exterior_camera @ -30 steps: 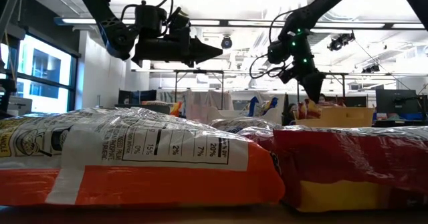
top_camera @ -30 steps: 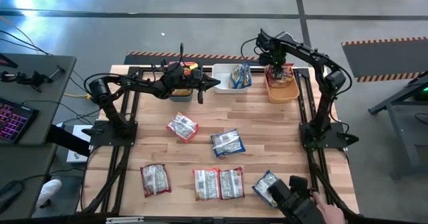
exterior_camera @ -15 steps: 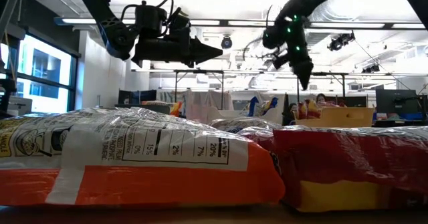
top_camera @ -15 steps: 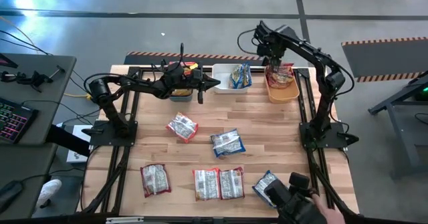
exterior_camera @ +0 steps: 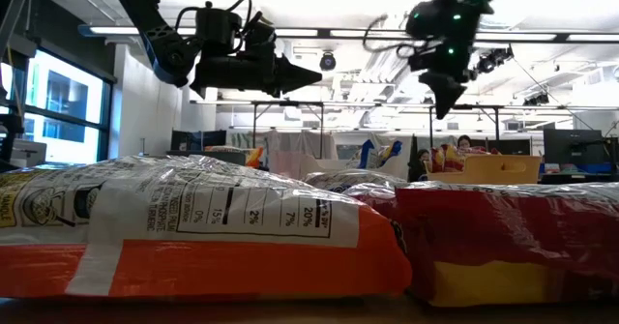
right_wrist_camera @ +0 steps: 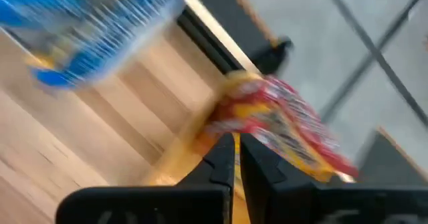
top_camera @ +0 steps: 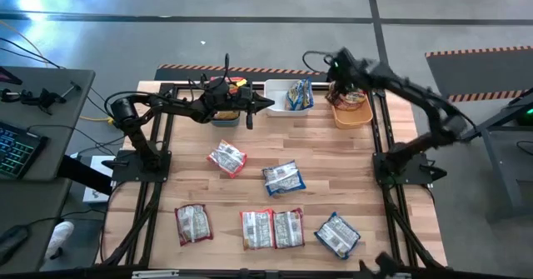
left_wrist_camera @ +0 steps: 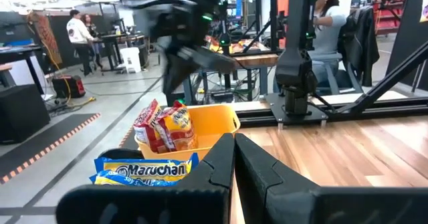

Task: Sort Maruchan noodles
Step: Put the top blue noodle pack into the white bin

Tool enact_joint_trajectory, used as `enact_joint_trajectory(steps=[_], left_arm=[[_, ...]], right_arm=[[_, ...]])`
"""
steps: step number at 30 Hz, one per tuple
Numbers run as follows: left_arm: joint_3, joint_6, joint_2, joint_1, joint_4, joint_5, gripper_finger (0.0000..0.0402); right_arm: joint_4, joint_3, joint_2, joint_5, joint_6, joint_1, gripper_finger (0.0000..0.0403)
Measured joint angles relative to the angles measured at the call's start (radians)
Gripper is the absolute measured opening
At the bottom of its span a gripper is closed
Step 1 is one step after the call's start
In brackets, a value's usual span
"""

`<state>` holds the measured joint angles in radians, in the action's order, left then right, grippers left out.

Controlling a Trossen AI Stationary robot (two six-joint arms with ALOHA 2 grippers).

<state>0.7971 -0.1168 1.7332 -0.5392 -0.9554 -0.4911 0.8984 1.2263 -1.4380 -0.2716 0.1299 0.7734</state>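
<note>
Several Maruchan packets lie flat on the wooden table, backs up: one (top_camera: 226,158), another (top_camera: 284,177), and a row near the front edge (top_camera: 192,223) (top_camera: 273,229) (top_camera: 337,234). Blue packets stand in the white bin (top_camera: 289,96); red ones lie in the orange bin (top_camera: 350,111). My right gripper (top_camera: 336,65) (right_wrist_camera: 235,147) hangs shut above the orange bin, slanting down, with nothing between its fingers. My left gripper (top_camera: 268,104) (exterior_camera: 314,74) is shut and empty, held level above the table between the teal bin (top_camera: 223,117) and the white bin.
The three bins line the table's far edge. Black frame rails run along the left and right sides (top_camera: 383,146). Bare wood lies between the bins and the loose packets. In the low view two packets (exterior_camera: 193,227) (exterior_camera: 513,237) fill the foreground.
My right gripper has risen out of the orange bin, rolled its wrist and closed its fingers, with its arm swinging toward the table's right edge. A person's hand at the front right corner has drawn back from the blue packet there.
</note>
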Motion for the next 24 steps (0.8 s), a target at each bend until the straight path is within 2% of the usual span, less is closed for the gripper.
enact_joint_trajectory(steps=[5,9,13,15,19,24], left_arm=[[0.001,-0.002,0.0,-0.004,0.039,0.0,0.0003],[0.001,-0.072,0.0,0.0,0.104,0.0,0.0003],[0.001,-0.136,-0.044,0.028,0.224,0.005,0.0003],[0.002,-0.185,-0.094,0.056,0.339,0.022,0.0003],[0.002,-0.29,-0.212,0.144,0.585,0.192,0.0003],[0.002,-0.328,-0.319,0.279,0.883,0.427,0.0003]], right_arm=[[-0.414,-0.329,0.253,0.009,-0.162,-0.144,0.0002],[-0.707,-0.547,0.391,0.015,-0.227,-0.272,0.0001],[-0.997,-0.748,0.448,0.03,-0.253,-0.358,0.0],[-1.146,-0.831,0.451,0.046,-0.244,-0.385,0.0],[-1.358,-0.939,0.443,0.078,-0.213,-0.416,0.0],[-1.473,-0.997,0.443,0.123,-0.17,-0.443,0.0]])
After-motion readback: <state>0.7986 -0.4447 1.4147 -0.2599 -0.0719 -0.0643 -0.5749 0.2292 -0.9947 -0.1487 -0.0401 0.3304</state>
